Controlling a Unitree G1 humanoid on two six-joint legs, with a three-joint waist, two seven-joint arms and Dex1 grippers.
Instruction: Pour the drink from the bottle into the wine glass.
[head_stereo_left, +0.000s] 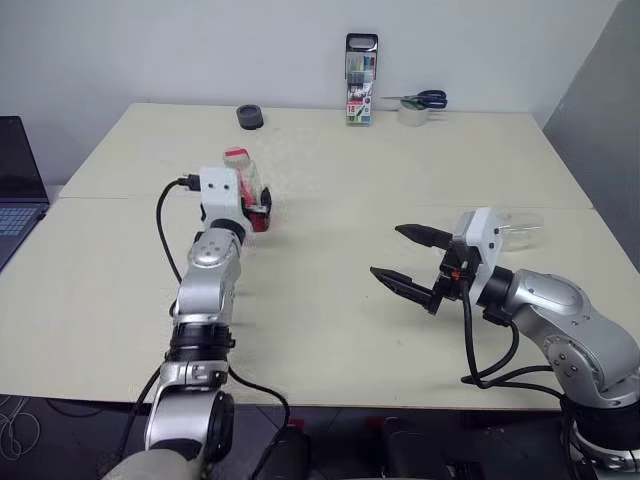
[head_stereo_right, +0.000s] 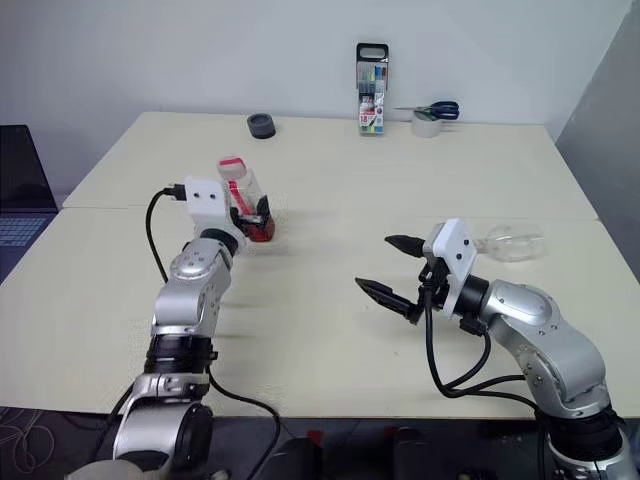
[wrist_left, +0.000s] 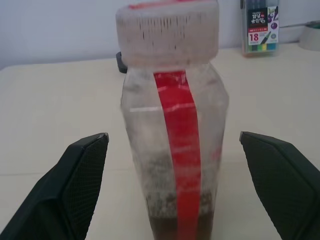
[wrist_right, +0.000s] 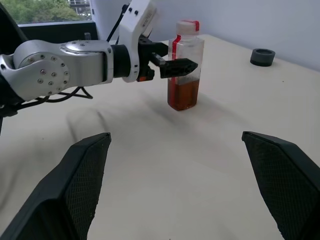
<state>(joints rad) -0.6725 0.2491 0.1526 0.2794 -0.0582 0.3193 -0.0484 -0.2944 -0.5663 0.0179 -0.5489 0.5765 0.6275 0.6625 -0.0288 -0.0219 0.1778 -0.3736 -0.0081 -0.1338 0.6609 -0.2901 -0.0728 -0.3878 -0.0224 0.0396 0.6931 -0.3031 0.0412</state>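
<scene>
My right gripper (head_stereo_right: 388, 268) hangs wide open over the beige table (head_stereo_left: 330, 330); the clear wine glass (head_stereo_right: 512, 243) lies on its side just behind it. My left gripper (wrist_right: 175, 65) spreads open around the small clear red-striped plastic bottle (head_stereo_left: 246, 188), amber drink (wrist_right: 183, 95) low inside. Far back stands a marker-pen case (wrist_left: 261, 27) (reading "18")

the bottle (wrist_right: 185, 65) stands upright on the tabletop (head_stereo_left: 330, 190), clear plastic with a squarish body, a red label strip down its side and a pale cap with a red top. the drink (wrist_right: 183, 95), amber-red, fills only its lower part. the wine glass (head_stereo_right: 510, 243), clear, lies on its side near the tabletop's right edge.
</scene>
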